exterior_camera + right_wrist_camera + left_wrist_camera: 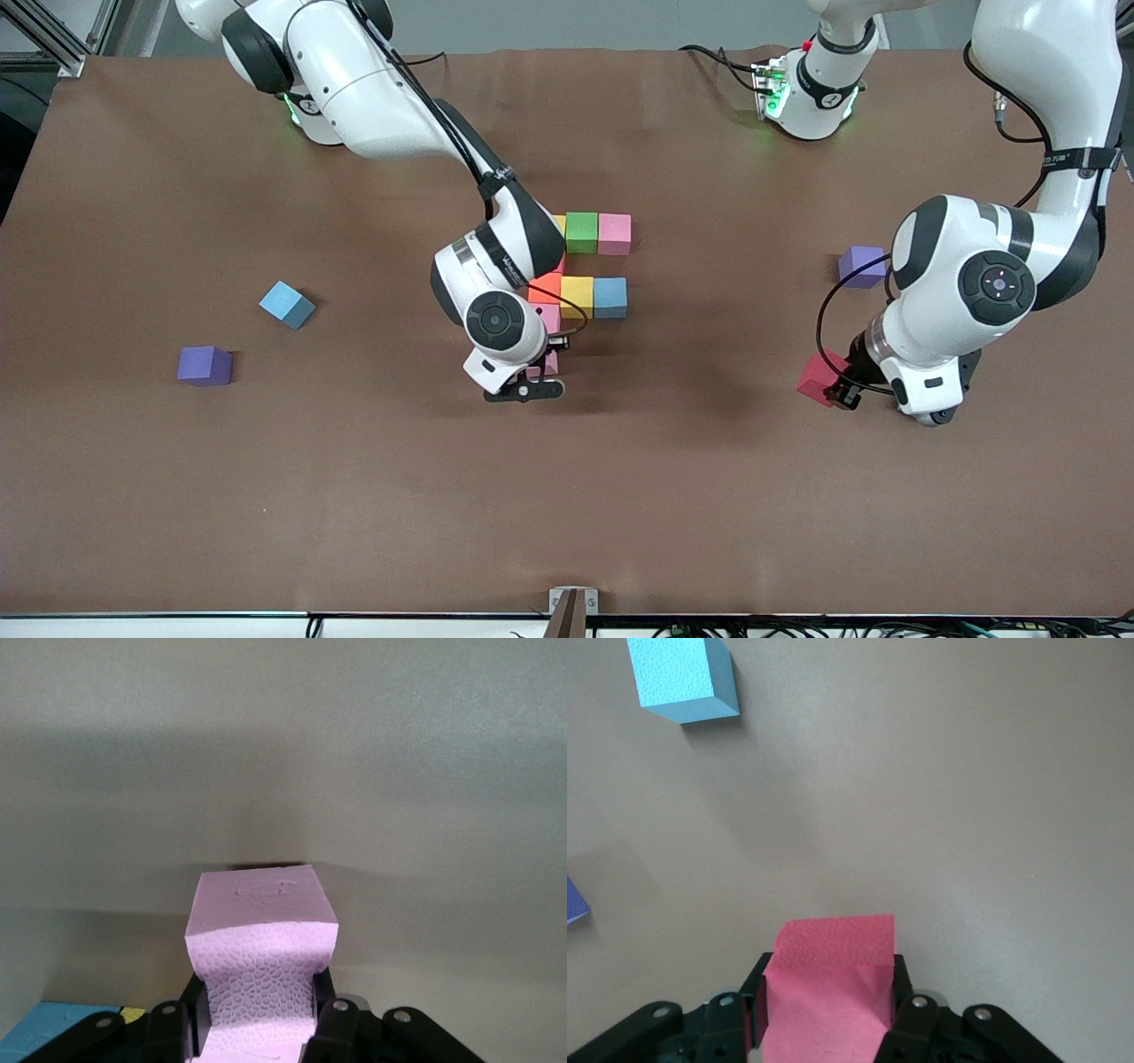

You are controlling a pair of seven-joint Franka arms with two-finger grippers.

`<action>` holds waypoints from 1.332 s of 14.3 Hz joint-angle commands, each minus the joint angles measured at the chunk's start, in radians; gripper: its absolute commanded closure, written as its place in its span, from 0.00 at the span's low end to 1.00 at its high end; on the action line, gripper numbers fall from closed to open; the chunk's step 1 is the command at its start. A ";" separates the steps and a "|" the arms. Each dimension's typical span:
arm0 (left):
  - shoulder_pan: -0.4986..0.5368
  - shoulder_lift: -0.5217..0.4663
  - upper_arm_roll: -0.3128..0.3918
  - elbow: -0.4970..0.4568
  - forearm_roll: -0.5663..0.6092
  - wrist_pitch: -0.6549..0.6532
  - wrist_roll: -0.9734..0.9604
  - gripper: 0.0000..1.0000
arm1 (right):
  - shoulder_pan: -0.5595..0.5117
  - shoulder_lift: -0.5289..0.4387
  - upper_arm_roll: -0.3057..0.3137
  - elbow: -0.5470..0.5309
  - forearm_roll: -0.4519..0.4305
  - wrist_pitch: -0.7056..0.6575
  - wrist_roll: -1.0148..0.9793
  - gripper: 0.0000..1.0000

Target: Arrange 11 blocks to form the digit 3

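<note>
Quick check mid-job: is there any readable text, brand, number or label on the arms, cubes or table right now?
Right arm, black wrist band: small white lettering, too blurred to read.
Left arm, black band on the upper link: small white lettering, too small to read.
Pink cube in the right claw, red cube in the left claw, all other cubes and the table: no text.

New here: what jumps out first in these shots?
Mid-table, the half-built figure of coloured cubes, with the right gripper shut on a pink cube at the figure's end nearer the front camera. Toward the left arm's end, the left gripper is shut on a red cube. A light blue cube and purple cube lie loose toward the right arm's end.
</note>
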 commanded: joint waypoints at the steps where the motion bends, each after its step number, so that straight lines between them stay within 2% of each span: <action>1: 0.009 -0.015 -0.007 0.030 -0.011 -0.057 0.003 0.97 | 0.006 0.020 -0.010 0.030 0.023 -0.007 0.006 0.59; 14: -0.020 -0.008 -0.010 0.041 -0.012 -0.086 -0.011 0.96 | 0.023 0.028 -0.010 0.028 0.023 -0.004 0.006 0.57; 17: -0.020 -0.008 -0.011 0.042 -0.014 -0.099 -0.015 0.96 | 0.021 0.028 -0.010 0.028 0.023 -0.003 0.006 0.52; 18: -0.025 -0.007 -0.016 0.044 -0.012 -0.097 -0.030 0.97 | 0.021 0.028 -0.010 0.028 0.023 -0.003 0.006 0.49; 19: -0.025 -0.007 -0.030 0.044 -0.011 -0.097 -0.040 0.97 | 0.021 0.028 -0.010 0.028 0.023 -0.003 0.006 0.25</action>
